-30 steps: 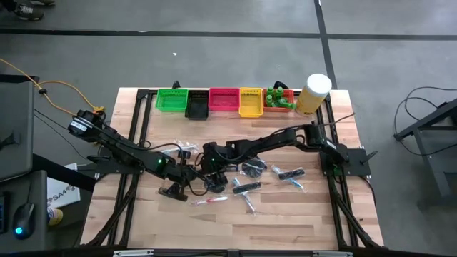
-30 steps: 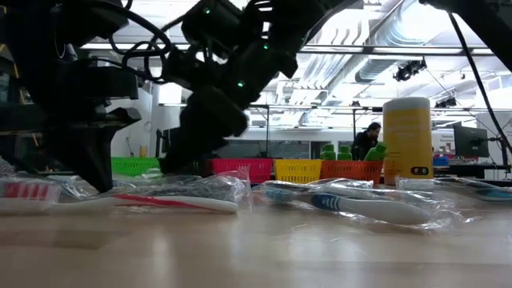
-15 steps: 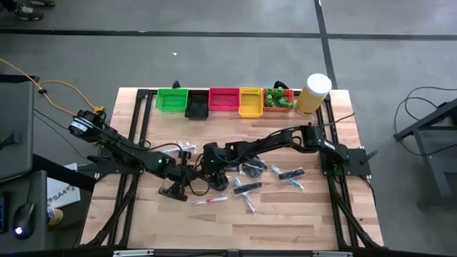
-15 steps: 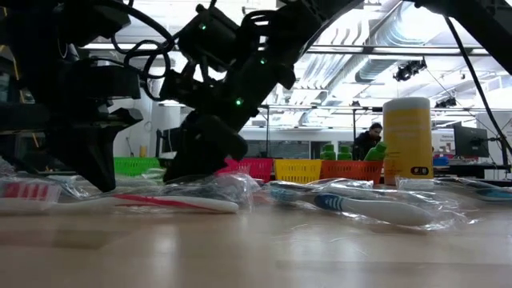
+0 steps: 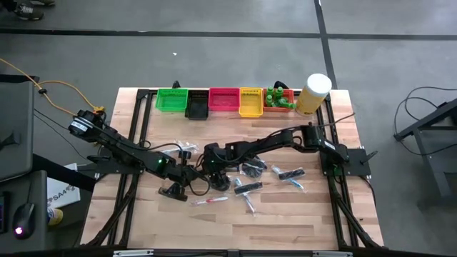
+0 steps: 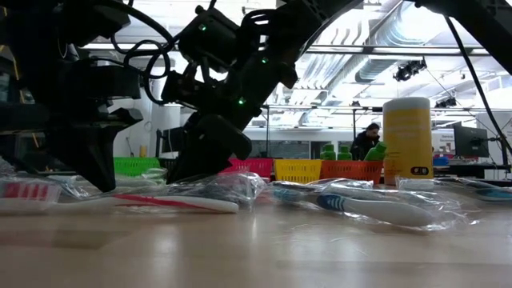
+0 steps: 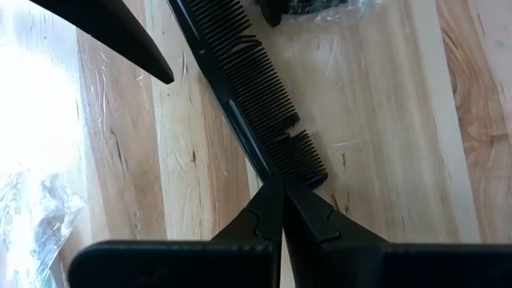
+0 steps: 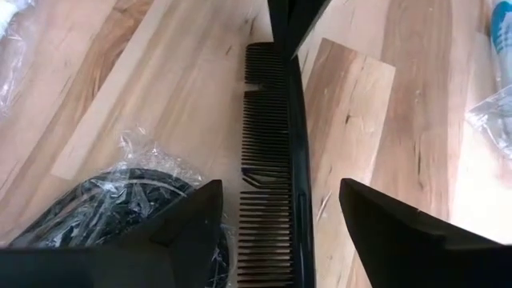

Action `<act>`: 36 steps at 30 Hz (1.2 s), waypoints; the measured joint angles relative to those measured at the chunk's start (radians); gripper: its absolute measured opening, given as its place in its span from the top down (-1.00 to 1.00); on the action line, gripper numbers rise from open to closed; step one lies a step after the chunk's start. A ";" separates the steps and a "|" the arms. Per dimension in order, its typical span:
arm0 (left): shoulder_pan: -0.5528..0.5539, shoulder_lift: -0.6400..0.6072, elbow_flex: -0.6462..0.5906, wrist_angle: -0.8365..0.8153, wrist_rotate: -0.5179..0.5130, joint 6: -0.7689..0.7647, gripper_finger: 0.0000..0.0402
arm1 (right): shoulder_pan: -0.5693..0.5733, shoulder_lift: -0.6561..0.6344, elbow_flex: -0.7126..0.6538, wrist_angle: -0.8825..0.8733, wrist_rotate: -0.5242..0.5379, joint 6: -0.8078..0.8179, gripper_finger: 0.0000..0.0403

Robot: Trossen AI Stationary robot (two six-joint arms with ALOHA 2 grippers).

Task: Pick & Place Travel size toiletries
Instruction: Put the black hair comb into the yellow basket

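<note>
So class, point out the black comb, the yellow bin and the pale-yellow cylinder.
black comb [image 8: 276, 144], right wrist view, on its teeth.
yellow bin [image 5: 250, 102], high view, on its rim.
pale-yellow cylinder [image 6: 406, 140], low view, on its side wall.

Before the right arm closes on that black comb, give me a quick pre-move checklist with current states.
1. Black comb lies flat on the wooden table: ok.
2. Right gripper is open, one finger on each side of the comb: ok.
3. Left gripper is shut, its tips at one end of the comb: ok; actual pinch cannot tell.
4. Clear-wrapped dark bundle lies close beside a right finger, possible snag: not ok.
5. Black bin in the row of bins at the table's far edge is free to receive: cannot tell.
</note>
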 joint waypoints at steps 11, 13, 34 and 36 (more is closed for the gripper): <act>0.000 0.000 0.000 0.000 -0.001 0.000 1.00 | -0.005 0.000 0.000 -0.004 0.004 -0.001 0.28; 0.000 0.000 0.000 -0.001 -0.001 0.000 1.00 | -0.005 0.000 0.000 -0.007 0.003 -0.005 0.33; 0.000 0.000 0.000 0.000 -0.002 -0.023 0.92 | -0.004 -0.001 0.000 -0.016 0.005 -0.008 0.36; 0.000 -0.003 0.001 -0.001 -0.003 -0.023 0.89 | -0.004 -0.001 0.000 -0.016 0.005 -0.007 0.36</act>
